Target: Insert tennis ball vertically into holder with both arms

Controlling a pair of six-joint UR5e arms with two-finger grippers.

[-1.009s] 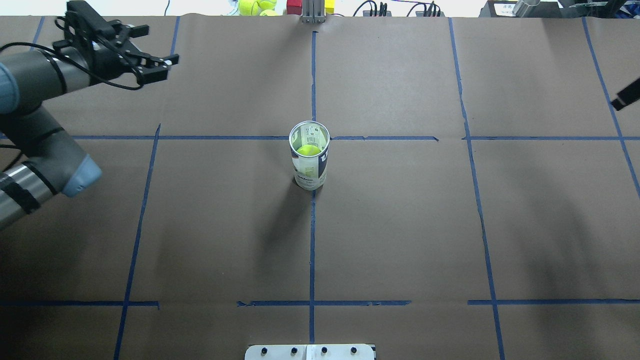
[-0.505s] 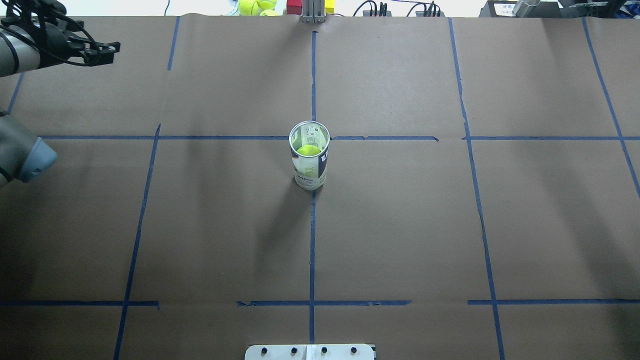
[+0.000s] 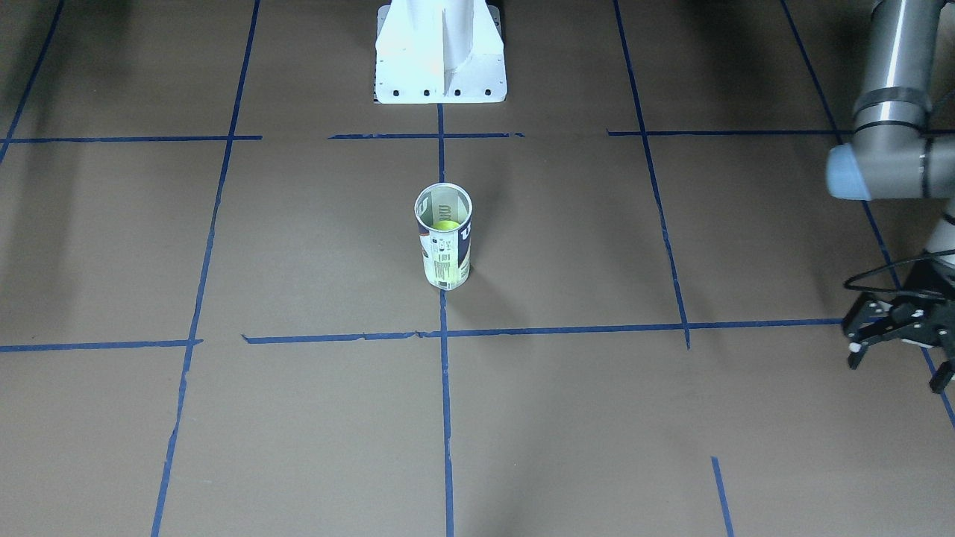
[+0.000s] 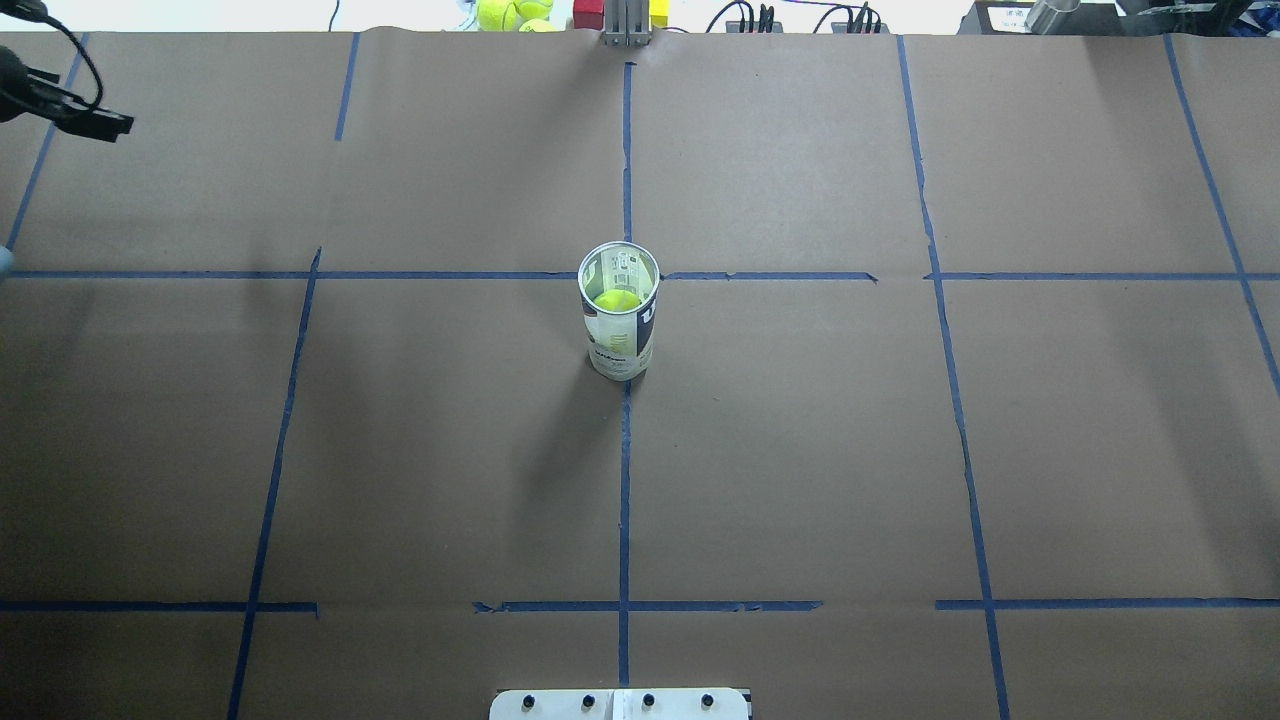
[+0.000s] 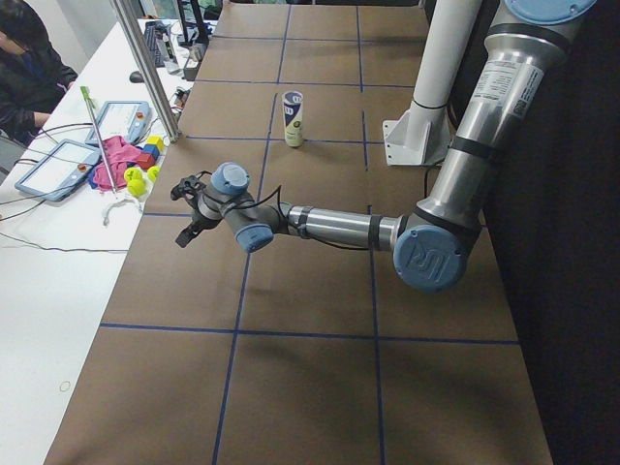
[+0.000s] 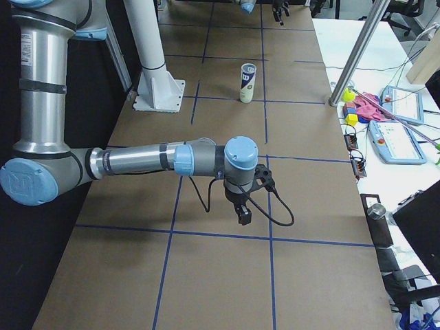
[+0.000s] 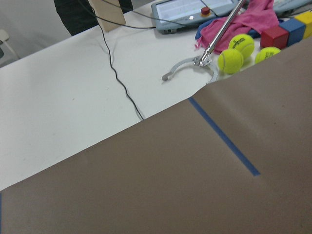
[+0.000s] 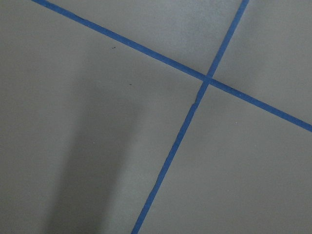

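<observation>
The holder (image 4: 620, 340), a clear can with a white and navy label, stands upright at the table's centre. It also shows in the front view (image 3: 443, 261) and both side views (image 5: 293, 118) (image 6: 247, 82). A yellow-green tennis ball (image 4: 617, 299) lies inside it, well below the rim. My left gripper (image 3: 895, 364) is open and empty, low over the table far to my left of the holder. Only one of its fingers (image 4: 105, 125) shows in the overhead view. My right gripper (image 6: 242, 210) shows only in the right side view, far from the holder. It is open.
The white pedestal (image 3: 440, 52) stands at the robot's edge. Beyond the far table edge lie spare tennis balls (image 7: 230, 61), coloured blocks (image 7: 274, 35), a pink cloth (image 7: 253, 19), cables and teach pendants (image 5: 58, 165). A metal post (image 5: 145, 68) stands there. A person (image 5: 29, 58) sits nearby.
My left arm has pulled back to the left, almost out of the overhead view. The right gripper's tip has left that view's right edge. The holder and ball have not moved.
</observation>
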